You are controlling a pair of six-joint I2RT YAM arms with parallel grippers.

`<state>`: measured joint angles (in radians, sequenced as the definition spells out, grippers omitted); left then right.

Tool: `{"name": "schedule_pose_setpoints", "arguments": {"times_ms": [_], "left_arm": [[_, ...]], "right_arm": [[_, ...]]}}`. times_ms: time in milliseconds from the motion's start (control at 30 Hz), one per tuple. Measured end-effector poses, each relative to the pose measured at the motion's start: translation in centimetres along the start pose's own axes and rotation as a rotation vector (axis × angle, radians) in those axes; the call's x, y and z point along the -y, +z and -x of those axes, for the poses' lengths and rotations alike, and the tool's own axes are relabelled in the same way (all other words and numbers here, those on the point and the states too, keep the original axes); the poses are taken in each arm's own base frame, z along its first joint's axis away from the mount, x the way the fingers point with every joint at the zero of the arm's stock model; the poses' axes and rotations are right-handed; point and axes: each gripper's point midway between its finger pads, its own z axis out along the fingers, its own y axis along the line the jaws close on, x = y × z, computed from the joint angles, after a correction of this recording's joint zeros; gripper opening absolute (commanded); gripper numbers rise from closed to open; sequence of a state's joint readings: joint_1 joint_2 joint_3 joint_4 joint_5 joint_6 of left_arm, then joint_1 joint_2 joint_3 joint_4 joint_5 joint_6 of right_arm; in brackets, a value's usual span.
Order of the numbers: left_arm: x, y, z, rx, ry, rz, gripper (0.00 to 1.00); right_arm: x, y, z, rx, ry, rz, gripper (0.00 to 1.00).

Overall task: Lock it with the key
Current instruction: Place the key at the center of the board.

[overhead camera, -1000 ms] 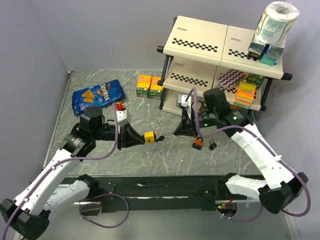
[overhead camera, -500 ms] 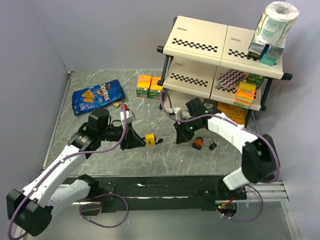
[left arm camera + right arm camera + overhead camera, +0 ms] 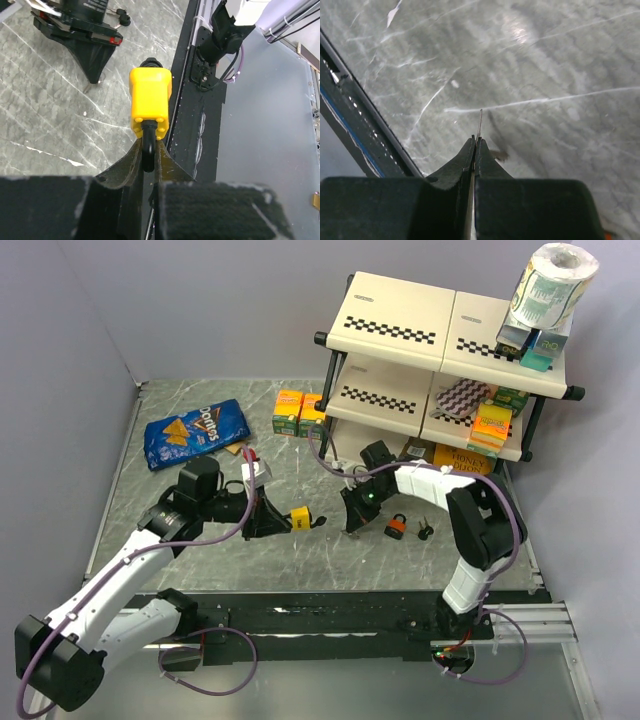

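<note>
The yellow plastic padlock (image 3: pixel 150 102) is held by its black shackle in the closed left gripper (image 3: pixel 148 160). At its 3 o'clock, a thin metal key (image 3: pixel 479 120) is pinched by the right gripper (image 3: pixel 474 146). If the key is presented tilted, the keyhole could be missed and the key twisted loose.

A grey marble-patterned table (image 3: pixel 200 405) carries everything. At its 10 o'clock lies a blue Doritos chip bag (image 3: pixel 195 432), flat. Toward 12 o'clock stand two small orange-and-green boxes (image 3: pixel 299 412), side by side. A cream three-tier shelf rack with black checker strips (image 3: pixel 400 320) fills the 2 o'clock corner. On the rack's top, at its 3 o'clock end, a wrapped toilet paper roll (image 3: pixel 555 280) rests on a teal box (image 3: pixel 540 348). On the lowest tier lies an orange-and-yellow packet (image 3: pixel 490 428).
</note>
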<state>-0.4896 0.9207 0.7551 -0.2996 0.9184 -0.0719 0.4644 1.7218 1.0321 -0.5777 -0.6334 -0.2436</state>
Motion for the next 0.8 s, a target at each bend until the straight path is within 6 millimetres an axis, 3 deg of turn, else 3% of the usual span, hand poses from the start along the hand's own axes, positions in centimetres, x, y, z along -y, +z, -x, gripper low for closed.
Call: {"name": "schedule_pose_setpoints", "arguments": {"times_ms": [233,333,467,500,533,600,700,800], "left_arm": [[-0.4,0.2,-1.2,-0.018,-0.024,0.01,0.01],[-0.7,0.2,-2.0,-0.033,-0.044,0.017,0.01],[-0.9,0.3,-2.3,-0.042,-0.06,0.026,0.01],[-0.9,0.3,-2.4,-0.046,-0.067,0.028,0.01],[-1.0,0.4,-2.7,-0.054,-0.082,0.03,0.01],[-1.4,0.6,-3.2,-0.076,-0.117,0.033,0.01],[-2.0,0.8,-4.1,-0.117,-0.198,0.022,0.01],[-2.0,0.5,-4.2,-0.113,-0.264,-0.007,0.01]], "right_arm": [[1.6,0.5,0.5,0.016,0.048,-0.005,0.57],[1.9,0.3,1.1,0.036,0.041,-0.007,0.66],[1.6,-0.2,2.3,0.067,0.006,0.009,0.7],[1.5,-0.4,2.6,0.076,-0.008,0.011,0.72],[1.2,-0.8,3.0,0.088,-0.024,0.013,0.79],[0.6,-1.8,3.8,0.119,-0.056,0.014,0.8],[-0.9,-4.3,5.5,0.202,-0.151,0.005,0.8],[-3.6,-8.1,7.4,0.326,-0.291,-0.003,0.82]]}}
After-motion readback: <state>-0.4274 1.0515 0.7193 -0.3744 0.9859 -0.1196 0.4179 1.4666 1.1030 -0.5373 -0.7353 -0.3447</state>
